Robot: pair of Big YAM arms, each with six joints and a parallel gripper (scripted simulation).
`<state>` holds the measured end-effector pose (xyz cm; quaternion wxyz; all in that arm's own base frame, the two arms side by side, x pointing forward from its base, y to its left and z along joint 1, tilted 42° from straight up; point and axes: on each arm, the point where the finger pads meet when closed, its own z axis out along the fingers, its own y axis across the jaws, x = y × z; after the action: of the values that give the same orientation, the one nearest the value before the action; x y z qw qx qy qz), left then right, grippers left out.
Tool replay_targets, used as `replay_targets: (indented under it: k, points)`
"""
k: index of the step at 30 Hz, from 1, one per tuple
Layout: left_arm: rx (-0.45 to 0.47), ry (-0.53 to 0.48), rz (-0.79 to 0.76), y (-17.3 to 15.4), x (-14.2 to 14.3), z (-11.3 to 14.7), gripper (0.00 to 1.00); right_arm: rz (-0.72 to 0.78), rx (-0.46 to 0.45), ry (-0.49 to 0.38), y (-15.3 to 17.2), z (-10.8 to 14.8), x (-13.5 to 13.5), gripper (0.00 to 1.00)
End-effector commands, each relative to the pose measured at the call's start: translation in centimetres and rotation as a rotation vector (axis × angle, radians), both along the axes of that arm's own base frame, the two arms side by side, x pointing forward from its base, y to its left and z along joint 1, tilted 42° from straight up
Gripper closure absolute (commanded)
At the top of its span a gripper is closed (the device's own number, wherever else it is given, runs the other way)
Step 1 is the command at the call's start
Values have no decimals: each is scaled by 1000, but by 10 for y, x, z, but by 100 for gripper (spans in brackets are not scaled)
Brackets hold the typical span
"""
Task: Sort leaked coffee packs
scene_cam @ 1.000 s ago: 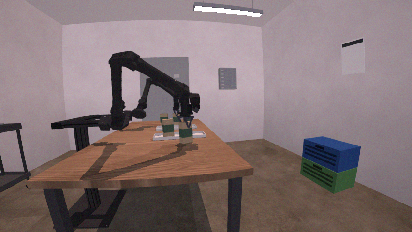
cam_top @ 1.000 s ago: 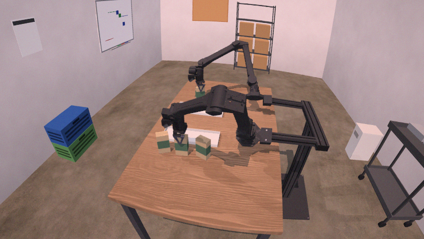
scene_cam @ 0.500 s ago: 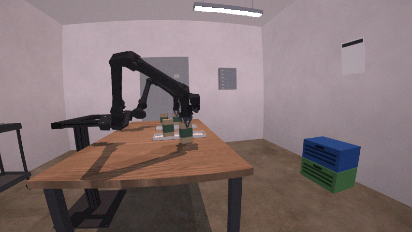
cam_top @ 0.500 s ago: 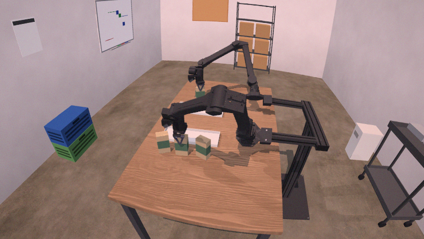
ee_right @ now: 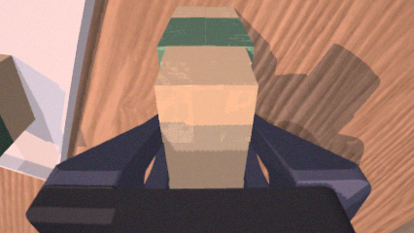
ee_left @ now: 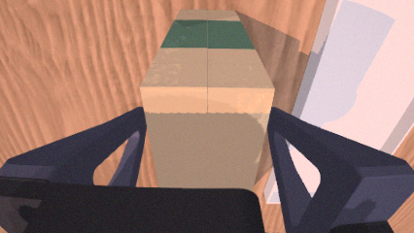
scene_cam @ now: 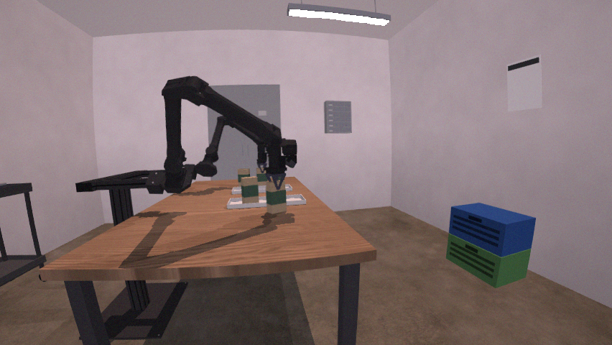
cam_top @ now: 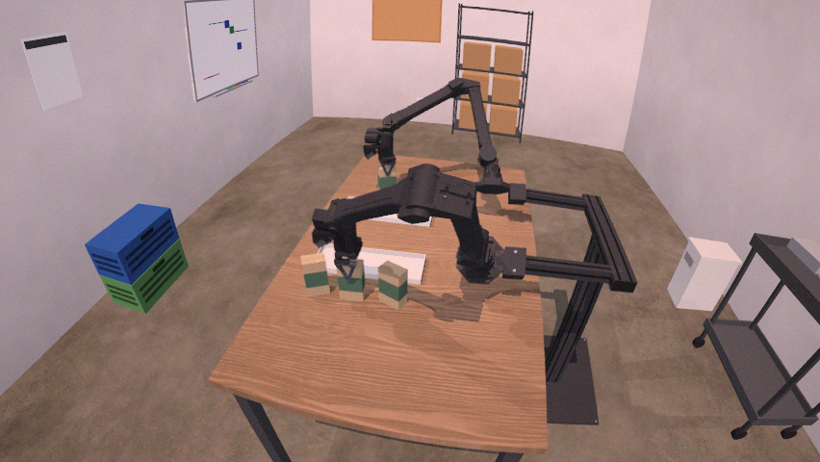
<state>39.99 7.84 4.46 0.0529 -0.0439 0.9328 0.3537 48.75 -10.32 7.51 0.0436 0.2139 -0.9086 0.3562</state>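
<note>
Four tan coffee packs with green bands stand on the wooden bench. My left gripper [cam_top: 345, 267] is open, its fingers either side of the middle pack [cam_top: 350, 281] of a row of three; this pack fills the left wrist view [ee_left: 208, 97]. The other two packs of the row stand at its left [cam_top: 315, 275] and right [cam_top: 393, 285]. My right gripper [cam_top: 387, 170] is shut on the far pack [cam_top: 387, 180], which stands on the bench in the right wrist view [ee_right: 206, 97]. A fifth pack [scene_cam: 249, 189] stands in the far tray.
A white tray [cam_top: 384, 261] lies just behind the row of three packs. A second white tray [scene_cam: 265, 200] lies beside the right gripper's pack, mostly hidden under the left arm in the top view. A blue and green crate [cam_top: 138, 257] sits on the floor.
</note>
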Motion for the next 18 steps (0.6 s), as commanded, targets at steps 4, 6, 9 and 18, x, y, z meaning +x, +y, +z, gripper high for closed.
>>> replay_targets:
  k: [4,6,9,18]
  points:
    - [-2,-51,-24,-16,18,25,24,10,1,-19,3,8,9,77]
    - [-2,-51,-24,-16,18,25,24,10,1,-19,3,8,9,77]
    - [-5,-53,-24,-34,16,44,24,10,1,-19,3,8,9,77]
    - [-6,-34,-24,-69,10,76,24,10,1,-19,3,8,9,77]
